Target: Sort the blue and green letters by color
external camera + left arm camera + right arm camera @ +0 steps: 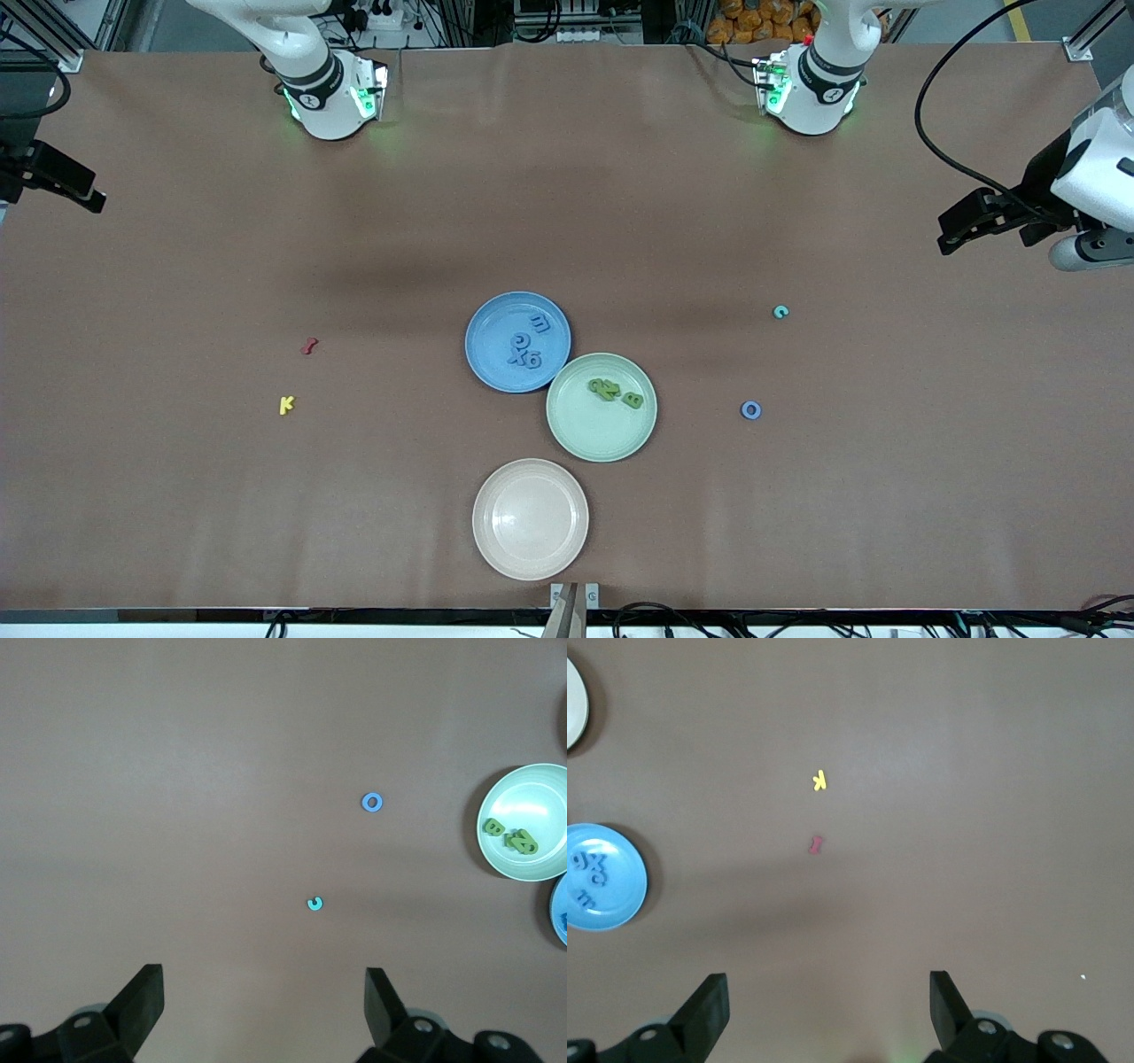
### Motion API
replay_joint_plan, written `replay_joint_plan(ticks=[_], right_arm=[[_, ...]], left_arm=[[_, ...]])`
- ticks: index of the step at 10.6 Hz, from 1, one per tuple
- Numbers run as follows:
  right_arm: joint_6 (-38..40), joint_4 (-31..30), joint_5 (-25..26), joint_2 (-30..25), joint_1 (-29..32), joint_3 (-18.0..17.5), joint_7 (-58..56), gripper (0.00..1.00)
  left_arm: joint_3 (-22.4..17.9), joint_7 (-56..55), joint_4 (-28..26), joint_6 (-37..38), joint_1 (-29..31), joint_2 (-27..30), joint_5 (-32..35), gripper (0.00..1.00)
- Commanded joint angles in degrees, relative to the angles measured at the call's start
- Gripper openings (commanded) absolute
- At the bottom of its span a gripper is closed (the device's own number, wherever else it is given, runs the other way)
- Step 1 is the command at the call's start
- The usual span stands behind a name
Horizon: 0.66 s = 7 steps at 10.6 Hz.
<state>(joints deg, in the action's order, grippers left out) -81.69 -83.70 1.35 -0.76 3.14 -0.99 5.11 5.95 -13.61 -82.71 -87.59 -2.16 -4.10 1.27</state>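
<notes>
Left gripper [264, 1003] and right gripper [828, 1005] both spread wide, empty, waiting high over table ends. Blue letters [524, 349] on blue plate [488, 326], green letters [613, 391] on green plate [585, 438]. Blue ring [750, 409] and teal piece [780, 311] loose toward left arm's end: likely next pick, ring to blue plate.

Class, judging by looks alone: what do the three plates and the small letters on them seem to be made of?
Blue plate, green plate, cream plate: probably plastic, given their uniform pastel colour and soft sheen. Blue letters and green letters: chunky and matte, possibly foam or plastic; uncertain.
</notes>
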Motion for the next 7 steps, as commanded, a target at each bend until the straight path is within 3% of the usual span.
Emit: replay_joint_plan(ticks=[1, 3, 7], right_arm=[[-6.2, -5.1, -0.3, -0.2, 0.1, 1.0, 0.8, 1.00], [-6.1, -4.7, -0.4, 0.0, -0.5, 3.2, 0.1, 1.00], [-4.9, -3.4, -0.4, 0.7, -0.8, 3.1, -0.1, 1.00]], left_arm=[[0.3, 1.2, -0.5, 0.6, 0.5, 0.9, 1.3, 1.00], [0.3, 1.2, -0.6, 0.6, 0.5, 0.8, 1.3, 1.00], [0.3, 1.1, -0.6, 0.6, 0.5, 0.8, 1.3, 1.00]])
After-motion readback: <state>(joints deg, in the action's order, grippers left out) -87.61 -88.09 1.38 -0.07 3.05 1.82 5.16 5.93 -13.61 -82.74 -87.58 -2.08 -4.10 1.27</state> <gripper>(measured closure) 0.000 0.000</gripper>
